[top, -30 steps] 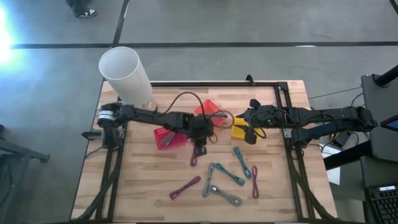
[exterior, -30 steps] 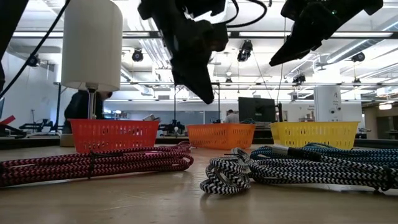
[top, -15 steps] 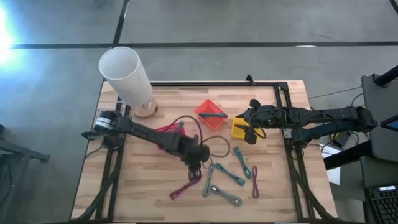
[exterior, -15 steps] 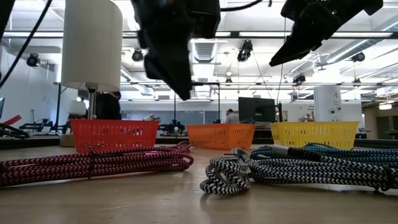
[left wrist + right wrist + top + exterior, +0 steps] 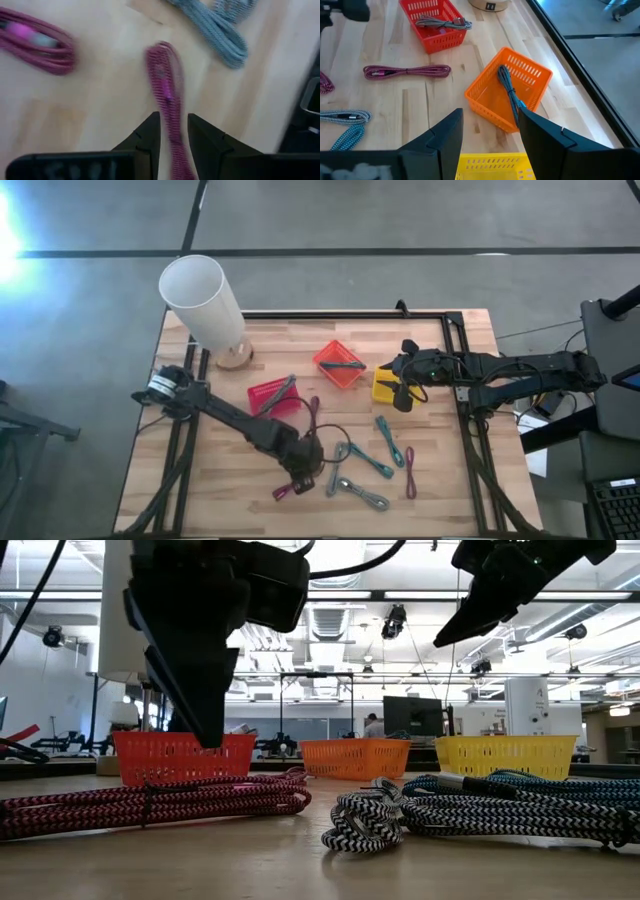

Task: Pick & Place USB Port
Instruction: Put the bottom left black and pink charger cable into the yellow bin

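Two arms share a wooden table (image 5: 440, 500) seen from above. The left gripper (image 5: 300, 478) hangs over the near middle of the table, right above the upper end of a pink cable (image 5: 297, 481) that lies slanted, its long axis running from near-left to far-right. More bundled cables lie just to its right. A red basket (image 5: 266, 398), an orange basket (image 5: 340, 364) and a yellow basket (image 5: 388, 386) sit farther back, and a white tube (image 5: 200, 298) stands at the far left. The right gripper (image 5: 401, 401) waits by the yellow basket, well away from the pink cable, so the left arm is much the nearer. In the low view, the left gripper (image 5: 200, 690) is a dark mass above the pink cable (image 5: 150, 802), not touching it. In the left wrist view, the two fingers (image 5: 150, 135) stand a little apart, empty, and the cable (image 5: 165, 95) runs lengthwise straight out from the gap between them, so the grip would likely close across its width. In the right wrist view, the fingers (image 5: 445, 135) stand wide apart, holding nothing.
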### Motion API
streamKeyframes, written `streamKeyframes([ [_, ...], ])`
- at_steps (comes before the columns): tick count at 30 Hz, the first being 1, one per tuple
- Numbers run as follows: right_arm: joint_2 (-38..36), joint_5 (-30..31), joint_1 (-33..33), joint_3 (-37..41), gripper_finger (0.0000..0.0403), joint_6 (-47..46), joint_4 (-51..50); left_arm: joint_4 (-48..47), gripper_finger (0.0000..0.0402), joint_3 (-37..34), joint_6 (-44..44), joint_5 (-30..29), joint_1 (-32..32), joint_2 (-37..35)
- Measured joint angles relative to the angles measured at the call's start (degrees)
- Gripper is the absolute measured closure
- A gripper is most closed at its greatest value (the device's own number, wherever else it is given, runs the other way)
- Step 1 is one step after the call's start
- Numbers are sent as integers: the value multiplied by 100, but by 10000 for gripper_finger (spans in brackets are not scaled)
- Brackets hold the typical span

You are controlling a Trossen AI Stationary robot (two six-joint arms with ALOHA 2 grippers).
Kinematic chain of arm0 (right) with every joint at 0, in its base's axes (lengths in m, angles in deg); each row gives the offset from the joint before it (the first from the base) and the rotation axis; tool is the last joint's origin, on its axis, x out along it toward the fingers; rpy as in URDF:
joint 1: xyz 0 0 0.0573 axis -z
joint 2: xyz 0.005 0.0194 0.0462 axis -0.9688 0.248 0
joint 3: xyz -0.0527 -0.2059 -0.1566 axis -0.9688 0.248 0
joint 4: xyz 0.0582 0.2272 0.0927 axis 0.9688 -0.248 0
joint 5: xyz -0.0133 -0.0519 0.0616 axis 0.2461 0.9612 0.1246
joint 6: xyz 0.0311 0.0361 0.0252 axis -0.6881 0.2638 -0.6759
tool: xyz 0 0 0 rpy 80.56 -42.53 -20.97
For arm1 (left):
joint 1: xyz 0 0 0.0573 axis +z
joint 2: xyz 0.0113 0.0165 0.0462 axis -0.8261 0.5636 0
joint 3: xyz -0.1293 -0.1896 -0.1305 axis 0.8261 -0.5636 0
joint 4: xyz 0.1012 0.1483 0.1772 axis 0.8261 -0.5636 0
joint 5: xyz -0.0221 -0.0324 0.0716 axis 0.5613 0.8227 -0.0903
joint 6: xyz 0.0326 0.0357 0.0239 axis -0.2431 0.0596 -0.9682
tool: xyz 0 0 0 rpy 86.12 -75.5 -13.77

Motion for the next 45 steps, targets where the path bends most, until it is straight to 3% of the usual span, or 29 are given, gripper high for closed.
streamKeyframes([
  [25, 0, -7, -2, 8, 216, 345, 0, 2358, 314, -1635, -42, 179, -56, -21],
  [32, 0, -9, -1, 8, 216, 369, 6, 2496, 388, -1680, -264, 90, -59, -52],
  [37, 0, -11, -2, 8, 216, 372, 219, 2382, 390, -1711, -231, 14, -52, -248],
  [41, 0, -25, -1, 8, 216, 571, 656, 2404, 395, -1711, -276, -377, -39, -668],
  [45, 0, -28, -2, 8, 216, 649, 985, 2420, 393, -1700, -587, -1317, -39, -1300],
])
